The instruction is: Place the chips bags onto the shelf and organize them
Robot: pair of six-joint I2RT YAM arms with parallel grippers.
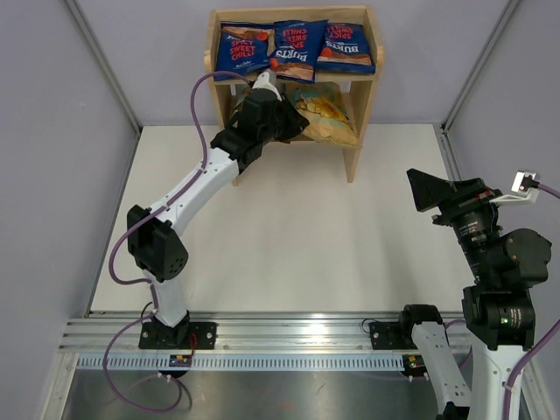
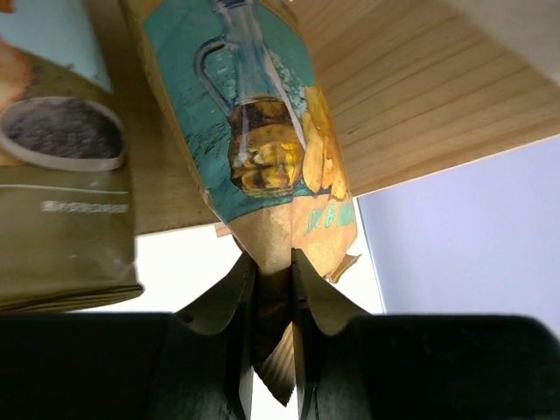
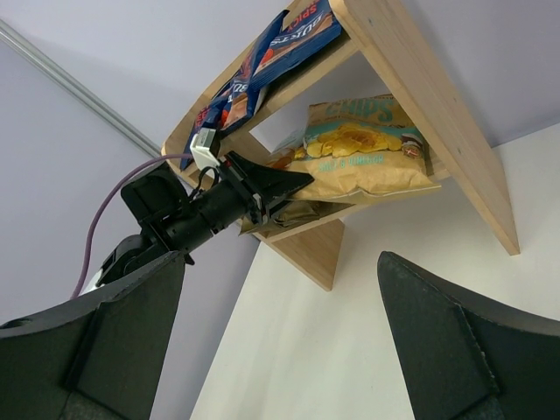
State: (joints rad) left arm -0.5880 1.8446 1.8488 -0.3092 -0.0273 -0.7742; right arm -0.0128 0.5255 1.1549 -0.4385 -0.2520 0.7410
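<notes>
The left gripper (image 2: 272, 258) is clamped almost shut on the crimped bottom seam of the tan-yellow chips bag (image 2: 262, 131). Both fingers (image 2: 238, 293) press the seam flat, and a corner of it sticks out behind them. The bag's long axis runs straight away from the fingers, bottom end at the jaws and top end deeper in. Its printed face, with a teal panel, an oil bottle and crisps, is turned to the wrist camera. It lies on the lower tier of the shelf (image 1: 353, 157), toward that tier's right end.

Just beside it, at the left end of the same tier, is the pale blue and olive bag (image 2: 61, 175). Three dark blue Burts bags (image 1: 299, 45) lie side by side across the top tier.

The right gripper (image 3: 282, 258) is spread wide and holds nothing, well away near the right edge of the tabletop (image 1: 289, 245).
</notes>
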